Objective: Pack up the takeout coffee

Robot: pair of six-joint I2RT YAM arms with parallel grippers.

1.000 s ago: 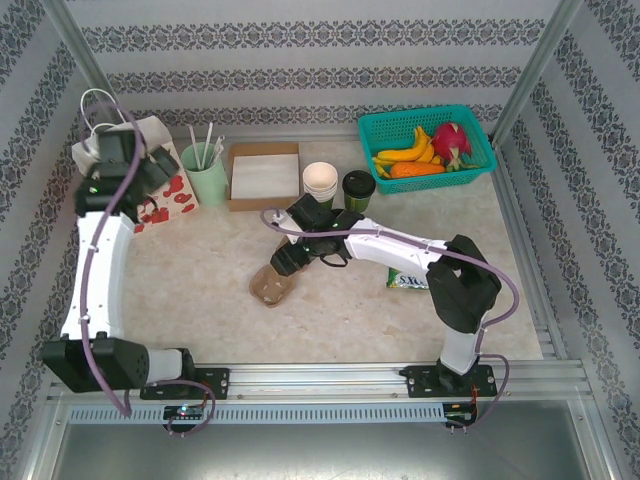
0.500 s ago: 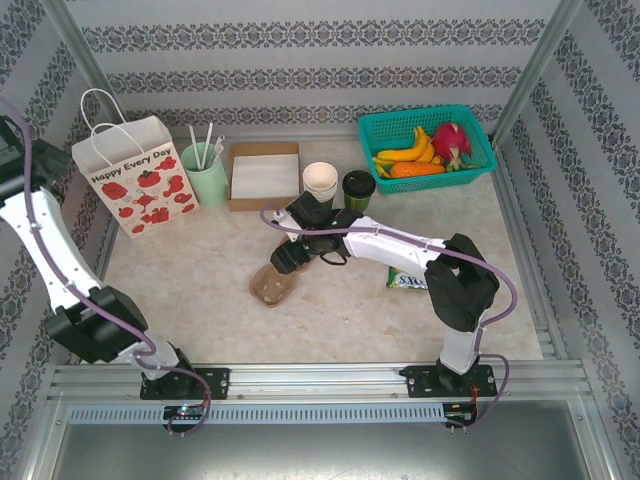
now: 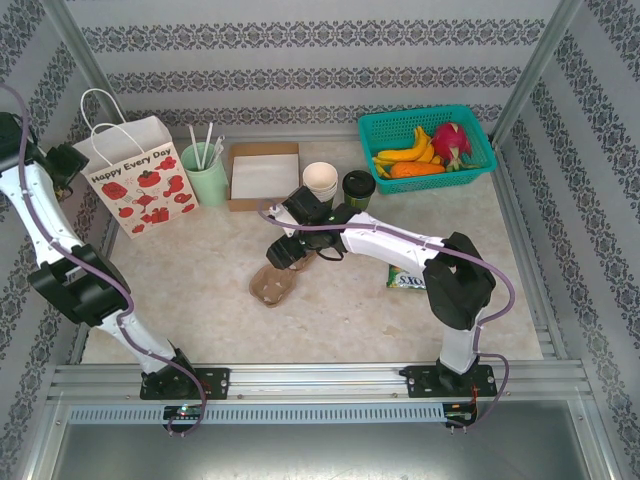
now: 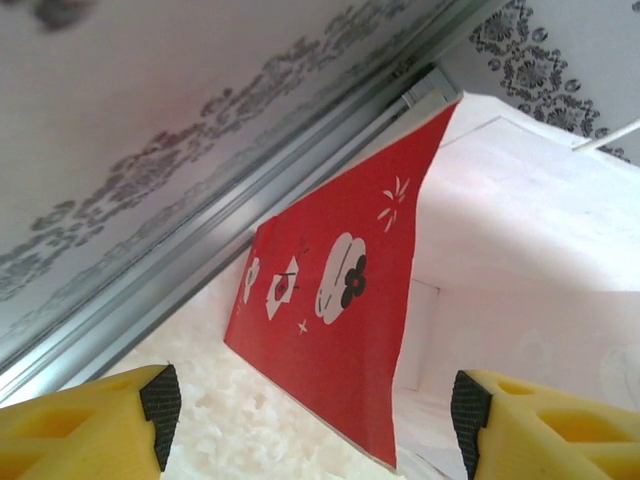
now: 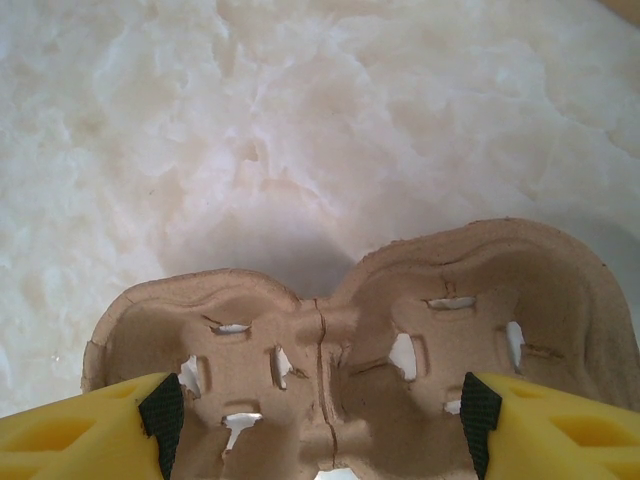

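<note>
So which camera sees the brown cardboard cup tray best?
The right wrist camera: the cup tray is close up, both pockets and slits clear, past the open right pincer. The top camera has it small, next to that pincer. The left wrist camera faces the paper bag.

text: "happy every day" | on: white paper bag front

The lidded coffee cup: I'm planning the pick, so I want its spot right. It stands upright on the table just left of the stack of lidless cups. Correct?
Not quite: the side is wrong. The top external view shows the lidded coffee cup standing upright on the table just right of the stack of lidless cups, on the side toward the teal fruit basket.
</note>
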